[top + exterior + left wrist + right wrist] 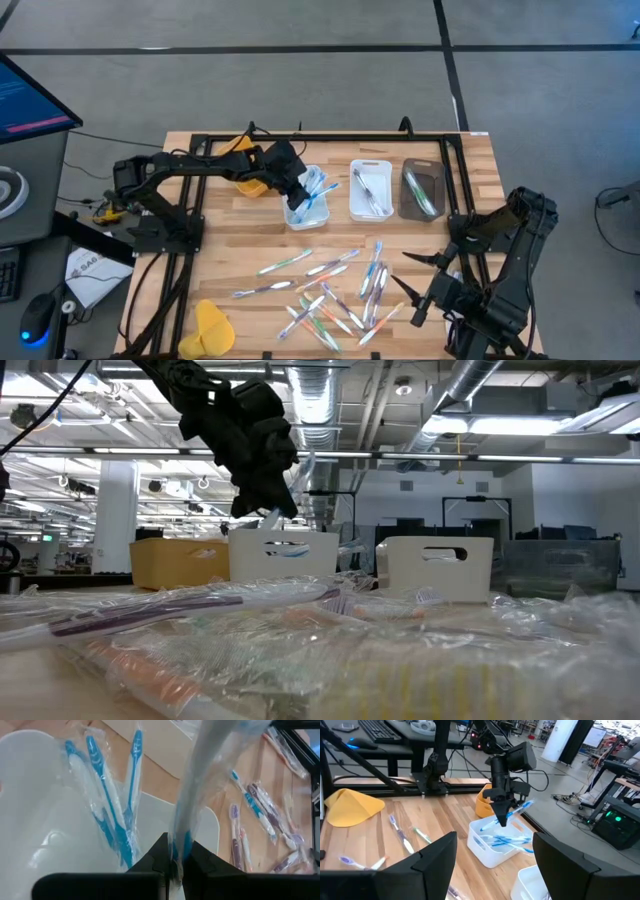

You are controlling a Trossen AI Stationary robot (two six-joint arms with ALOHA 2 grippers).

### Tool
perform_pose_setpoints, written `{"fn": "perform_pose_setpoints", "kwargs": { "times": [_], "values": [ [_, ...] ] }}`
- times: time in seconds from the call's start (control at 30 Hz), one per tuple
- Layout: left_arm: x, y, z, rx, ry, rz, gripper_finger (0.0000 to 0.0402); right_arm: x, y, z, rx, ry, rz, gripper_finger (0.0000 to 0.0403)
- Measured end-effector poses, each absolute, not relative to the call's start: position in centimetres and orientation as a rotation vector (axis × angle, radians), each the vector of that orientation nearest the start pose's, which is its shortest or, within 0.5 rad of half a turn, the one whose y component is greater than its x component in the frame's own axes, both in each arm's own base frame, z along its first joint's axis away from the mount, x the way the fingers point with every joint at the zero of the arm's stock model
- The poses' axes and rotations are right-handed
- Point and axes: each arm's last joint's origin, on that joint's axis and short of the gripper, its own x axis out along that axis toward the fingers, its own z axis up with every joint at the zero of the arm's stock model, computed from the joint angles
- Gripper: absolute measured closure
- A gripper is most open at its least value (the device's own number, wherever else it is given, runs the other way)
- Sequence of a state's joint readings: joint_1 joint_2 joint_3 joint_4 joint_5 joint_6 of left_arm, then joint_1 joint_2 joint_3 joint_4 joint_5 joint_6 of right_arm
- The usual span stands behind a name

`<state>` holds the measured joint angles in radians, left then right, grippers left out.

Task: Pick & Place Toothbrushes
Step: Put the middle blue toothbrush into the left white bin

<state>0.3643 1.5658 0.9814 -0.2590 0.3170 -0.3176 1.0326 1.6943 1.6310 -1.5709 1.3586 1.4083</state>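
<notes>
Left gripper [502, 821] — clamped on wrapped blue toothbrush [516, 811], pinched between fingertips above white tray [482, 851] holding other blue toothbrushes [102, 805]. Right gripper [412, 288] — fingers apart, near loose toothbrushes [335, 290] on table [220, 235].

The left gripper [298, 196] hangs above the white tray [305, 215], fingers pinched together; the right gripper [418, 288], parked far from that tray, gapes wide
</notes>
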Motion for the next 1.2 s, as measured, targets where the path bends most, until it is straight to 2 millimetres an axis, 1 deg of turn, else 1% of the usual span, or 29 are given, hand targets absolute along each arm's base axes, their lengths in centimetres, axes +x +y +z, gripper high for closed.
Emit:
{"fn": "perform_pose_setpoints", "kwargs": {
  "times": [0.47,0.77,1.2],
  "values": [
    [30.2,10.8,21.1,-0.568,0.781,0.213,0.0380,18.8,23.1,33.5,-0.173,0.310,-0.568,0.0148],
    [29.3,10.5,19.2,-0.588,0.816,0.261,0.0378,19.6,22.4,33.4,-0.157,0.350,-0.597,0.0148],
    [29.3,10.5,19.0,-0.557,0.806,0.257,0.0373,19.9,22.1,33.4,-0.169,0.361,-0.609,0.0148]
  ]
}}
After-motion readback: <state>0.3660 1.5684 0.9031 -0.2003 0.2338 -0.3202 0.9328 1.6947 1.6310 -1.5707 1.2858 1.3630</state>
